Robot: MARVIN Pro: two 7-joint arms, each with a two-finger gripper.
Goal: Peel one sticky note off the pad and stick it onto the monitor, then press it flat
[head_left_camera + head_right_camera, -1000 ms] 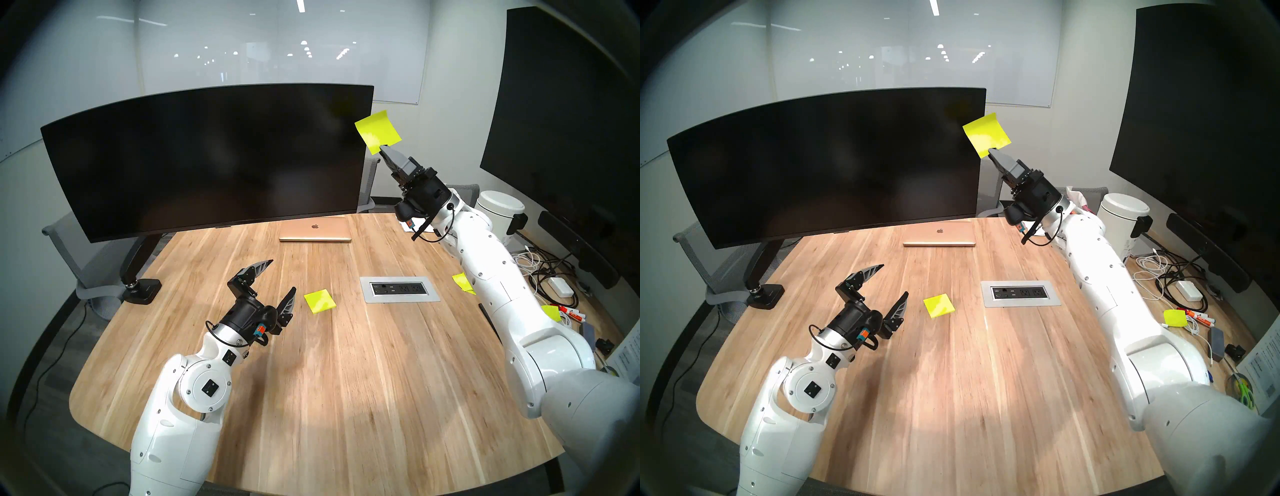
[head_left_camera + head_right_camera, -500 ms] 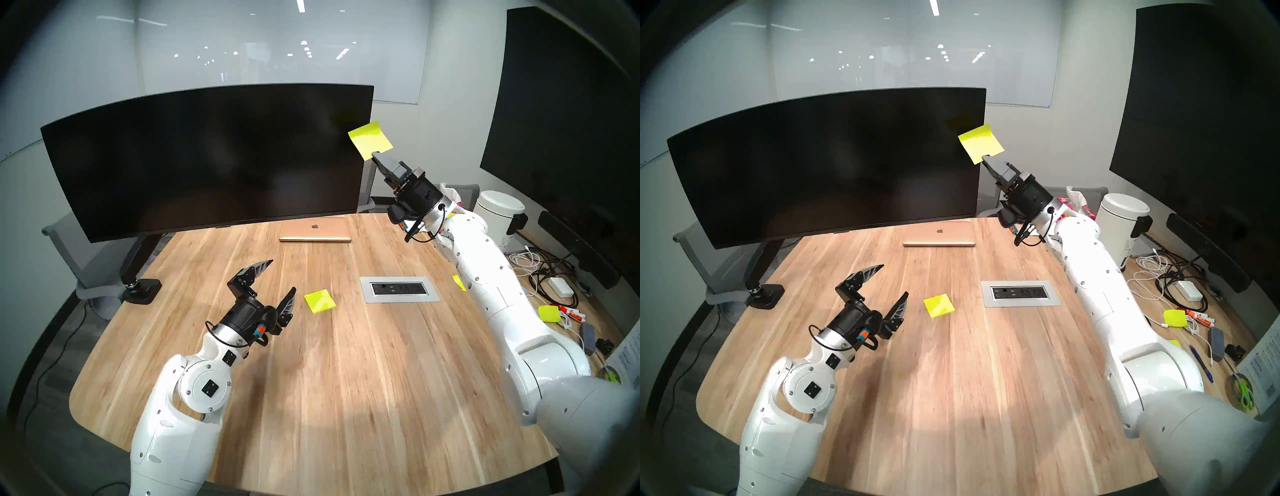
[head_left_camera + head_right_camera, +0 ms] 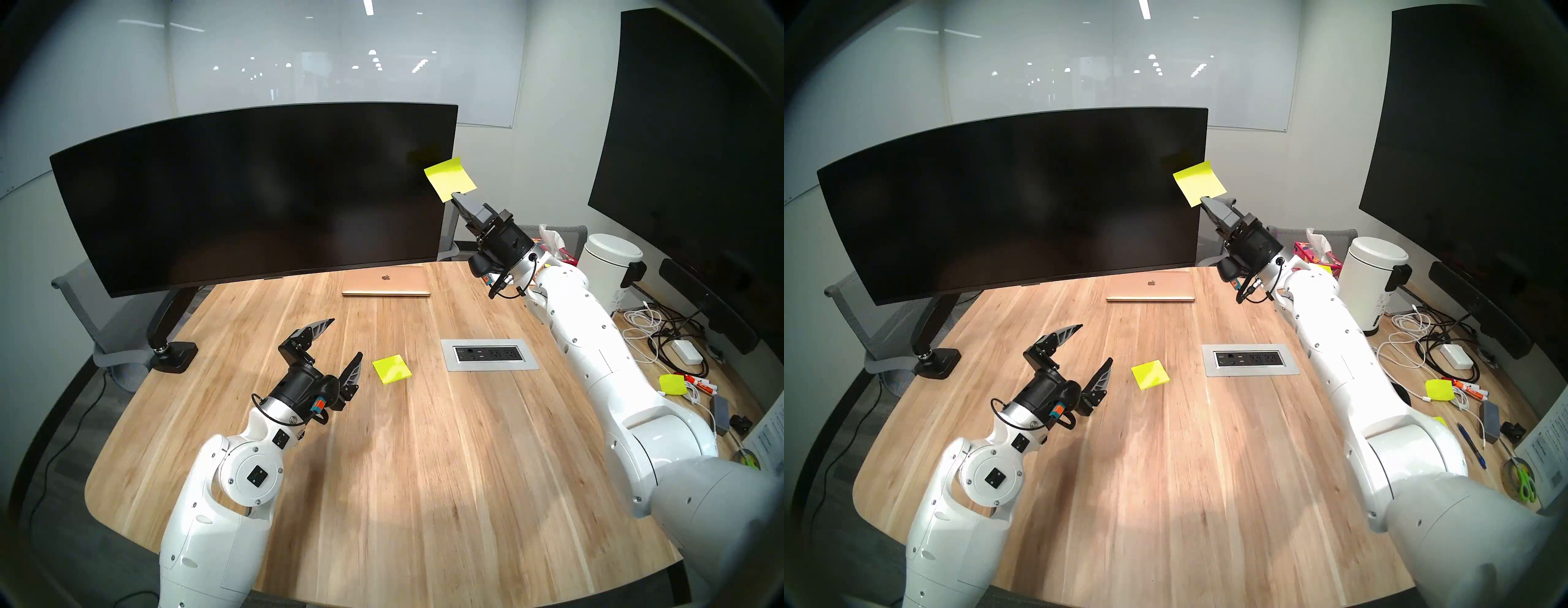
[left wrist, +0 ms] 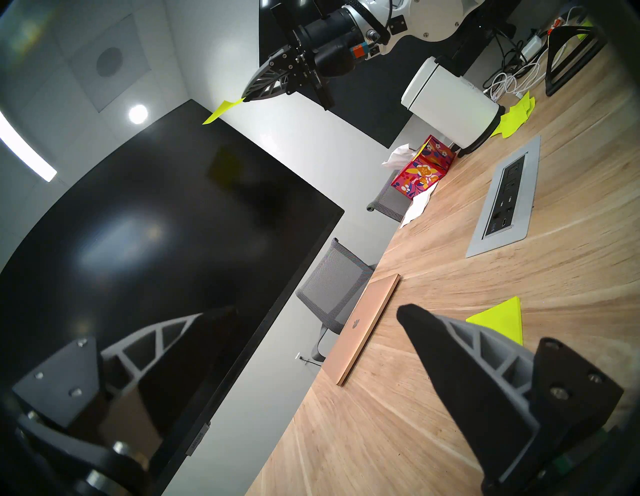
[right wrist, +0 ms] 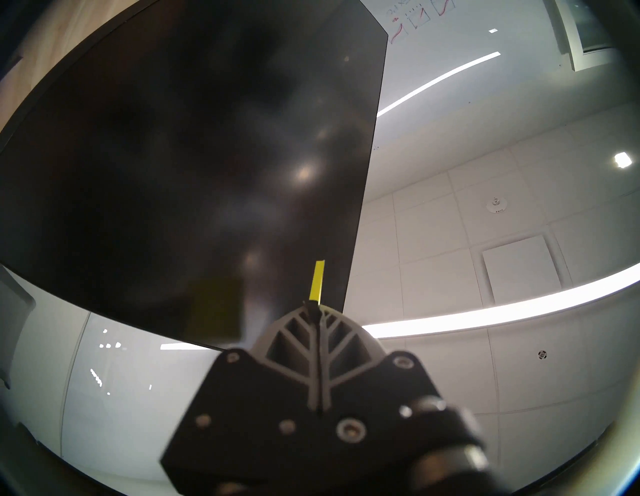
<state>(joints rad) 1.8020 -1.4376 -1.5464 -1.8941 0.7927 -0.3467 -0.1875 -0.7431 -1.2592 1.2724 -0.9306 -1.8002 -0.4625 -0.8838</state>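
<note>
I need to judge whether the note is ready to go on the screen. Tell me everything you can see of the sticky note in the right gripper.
The sticky note is one thin, blank square of neon yellow-green paper. The right gripper, shut, pinches it by its lower edge; nothing else visibly touches it. It stands up from the fingertips, tilted, in front of the right end of the monitor, whose black screen shows its dim reflection. Its top edge curls slightly. From the right wrist it appears edge-on as a narrow strip.

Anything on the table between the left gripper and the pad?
Nothing: in the head view only bare wooden table shows between the open left gripper and the pad. The left wrist view shows the same beside its finger.
</note>
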